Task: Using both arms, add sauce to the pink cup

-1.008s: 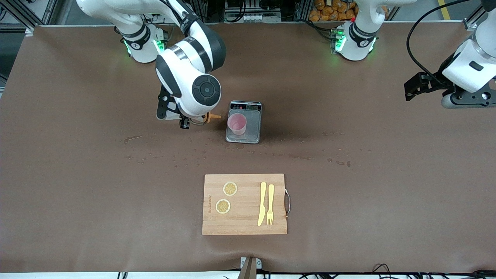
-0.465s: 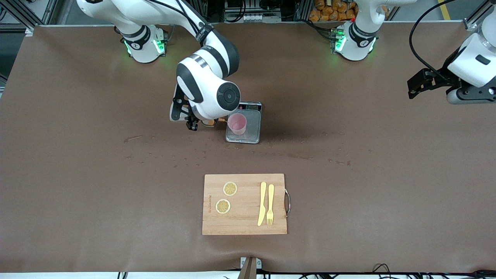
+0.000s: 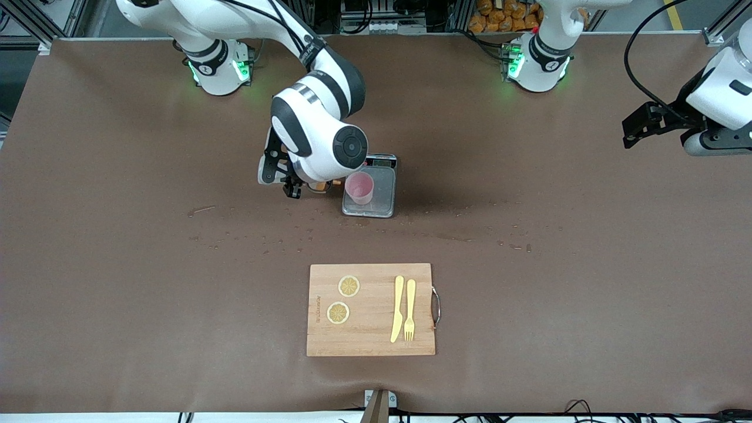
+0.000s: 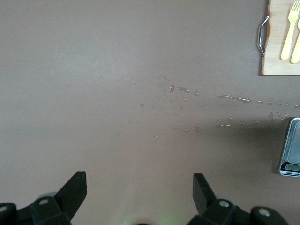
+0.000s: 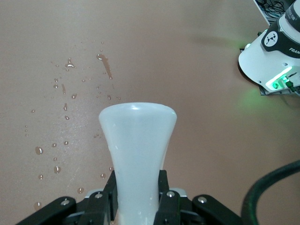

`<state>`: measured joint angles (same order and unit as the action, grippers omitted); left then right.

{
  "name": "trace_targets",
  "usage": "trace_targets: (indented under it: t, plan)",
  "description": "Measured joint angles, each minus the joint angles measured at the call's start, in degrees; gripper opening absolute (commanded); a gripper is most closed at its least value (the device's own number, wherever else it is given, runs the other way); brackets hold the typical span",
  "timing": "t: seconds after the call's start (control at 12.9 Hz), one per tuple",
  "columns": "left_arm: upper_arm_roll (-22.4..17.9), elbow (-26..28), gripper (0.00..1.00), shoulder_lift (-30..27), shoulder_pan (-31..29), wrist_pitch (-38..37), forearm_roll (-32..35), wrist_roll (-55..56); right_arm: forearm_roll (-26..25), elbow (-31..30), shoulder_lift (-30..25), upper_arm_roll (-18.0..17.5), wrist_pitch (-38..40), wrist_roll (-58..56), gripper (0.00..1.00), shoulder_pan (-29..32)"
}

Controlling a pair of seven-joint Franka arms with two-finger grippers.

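The pink cup (image 3: 359,188) stands on the grey scale (image 3: 385,200) mid-table. My right gripper (image 3: 302,187) hovers beside the scale, toward the right arm's end, shut on the sauce bottle. In the front view only the bottle's orange cap (image 3: 320,186) shows, close to the cup's rim; the nozzle tip is hidden. In the right wrist view the whitish bottle body (image 5: 138,145) sits between the fingers of the right gripper (image 5: 137,187). My left gripper (image 3: 637,126) waits open and empty in the air over the left arm's end of the table; it also shows in the left wrist view (image 4: 139,187).
A wooden cutting board (image 3: 371,329) lies nearer the front camera, with two lemon slices (image 3: 349,286), a yellow knife (image 3: 398,308) and a fork (image 3: 409,309). Liquid droplets (image 3: 264,241) are scattered on the brown cloth near the scale. The scale's edge (image 4: 293,154) shows in the left wrist view.
My right arm has carried the bottle toward the cup, bringing the orange cap up to the cup's rim. My left arm has drifted slightly toward its end of the table.
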<state>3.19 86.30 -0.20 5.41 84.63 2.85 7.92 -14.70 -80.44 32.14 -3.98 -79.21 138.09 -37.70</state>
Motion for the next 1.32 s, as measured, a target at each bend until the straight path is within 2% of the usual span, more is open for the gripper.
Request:
trace_targets:
  t: [0.47,0.62,0.93,1.32]
  plan:
    - [-0.04,-0.03,1.0,0.0,-0.34,0.0,-3.23,0.0,0.82,1.09,-0.46,0.43,0.08,-4.02,0.0,0.12]
    - [-0.08,-0.06,1.0,0.0,-0.54,0.0,-3.23,0.0,6.1,2.21,-2.74,0.86,0.08,-7.93,0.0,3.78]
    - [-0.1,-0.11,1.0,-0.01,-0.65,0.02,-3.23,0.0,16.5,2.75,-9.51,1.07,0.53,-19.12,0.0,15.06]
    - [-0.1,-0.12,1.0,-0.01,-0.69,0.02,-3.23,-0.01,30.98,2.72,-11.52,1.21,0.85,-31.9,0.0,28.1]
